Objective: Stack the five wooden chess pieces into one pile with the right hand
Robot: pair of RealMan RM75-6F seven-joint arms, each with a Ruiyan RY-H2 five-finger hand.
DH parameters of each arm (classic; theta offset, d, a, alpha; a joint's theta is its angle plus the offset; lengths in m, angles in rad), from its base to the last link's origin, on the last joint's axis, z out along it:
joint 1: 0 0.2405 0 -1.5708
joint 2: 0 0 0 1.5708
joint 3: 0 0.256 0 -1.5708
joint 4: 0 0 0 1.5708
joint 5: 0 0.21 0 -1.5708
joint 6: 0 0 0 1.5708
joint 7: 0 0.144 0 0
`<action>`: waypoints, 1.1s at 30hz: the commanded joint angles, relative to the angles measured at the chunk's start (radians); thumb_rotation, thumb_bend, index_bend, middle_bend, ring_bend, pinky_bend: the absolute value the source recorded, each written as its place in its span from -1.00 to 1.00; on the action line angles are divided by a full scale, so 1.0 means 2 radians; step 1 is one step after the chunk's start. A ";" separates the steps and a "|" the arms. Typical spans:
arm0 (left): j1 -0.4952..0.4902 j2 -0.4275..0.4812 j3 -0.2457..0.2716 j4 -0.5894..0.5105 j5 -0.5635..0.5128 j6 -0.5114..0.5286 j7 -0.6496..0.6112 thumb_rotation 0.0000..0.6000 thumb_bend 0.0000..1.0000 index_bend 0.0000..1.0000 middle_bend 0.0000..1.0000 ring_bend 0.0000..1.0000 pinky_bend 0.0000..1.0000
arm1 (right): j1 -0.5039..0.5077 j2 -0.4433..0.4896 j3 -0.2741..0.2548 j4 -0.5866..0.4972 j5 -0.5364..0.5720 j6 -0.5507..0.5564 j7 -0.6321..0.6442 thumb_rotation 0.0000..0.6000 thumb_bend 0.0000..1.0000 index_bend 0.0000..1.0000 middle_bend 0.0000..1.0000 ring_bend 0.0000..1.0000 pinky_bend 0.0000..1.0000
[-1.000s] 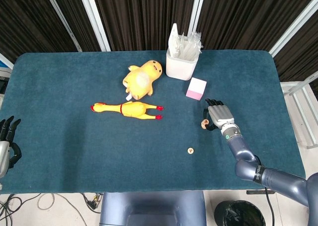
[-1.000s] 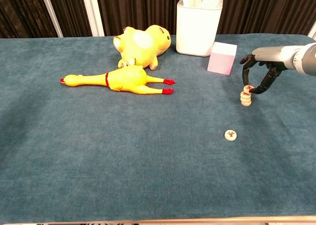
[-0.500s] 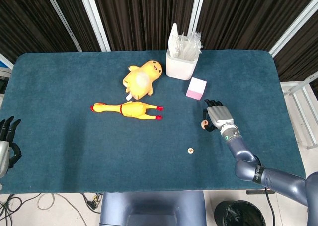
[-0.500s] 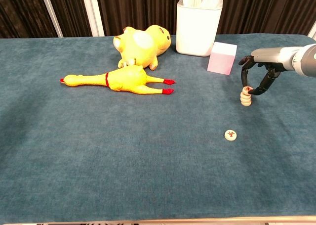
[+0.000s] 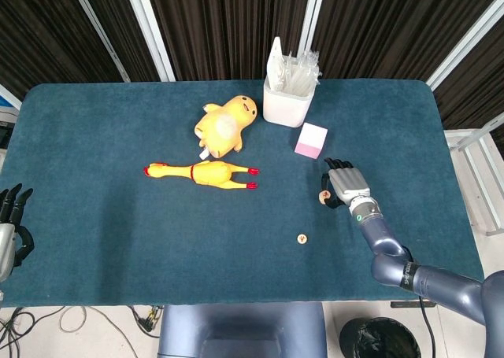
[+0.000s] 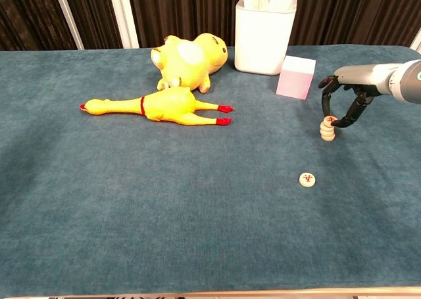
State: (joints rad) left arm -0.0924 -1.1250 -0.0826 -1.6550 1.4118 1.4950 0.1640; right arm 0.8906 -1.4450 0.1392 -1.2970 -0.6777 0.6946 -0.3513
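While the head view looks down on the blue-green felt worktop [image 5: 102,145] and catches the left hand [image 5: 9,228] at the near left edge, fingers apart and holding nothing, the chest view misses that hand altogether. From the chest view alone, the short pile of round wooden chess pieces [image 6: 327,129] reads as a stack; from above it is only a small disc beside dark fingers. The right hand [image 6: 343,104] arches over the pile, fingertips [image 6: 335,121] pinching the top piece from both sides. One loose round wooden chess piece with a red mark [image 6: 306,179] lies flat nearer the robot, apart from pile and hand. Beyond the pile stands a pale pink cube [image 6: 295,77], close to a white plastic tub [image 6: 264,36].
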 commanded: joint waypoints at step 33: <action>0.000 0.000 0.000 0.001 0.001 0.000 -0.001 1.00 0.65 -0.79 -1.00 -1.00 -0.98 | -0.042 0.053 -0.015 -0.103 -0.080 0.073 0.027 1.00 -0.19 -0.24 -0.90 -0.95 -0.84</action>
State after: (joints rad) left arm -0.0930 -1.1245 -0.0823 -1.6537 1.4132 1.4941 0.1613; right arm 0.8347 -1.3675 0.1206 -1.4573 -0.7933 0.8016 -0.3113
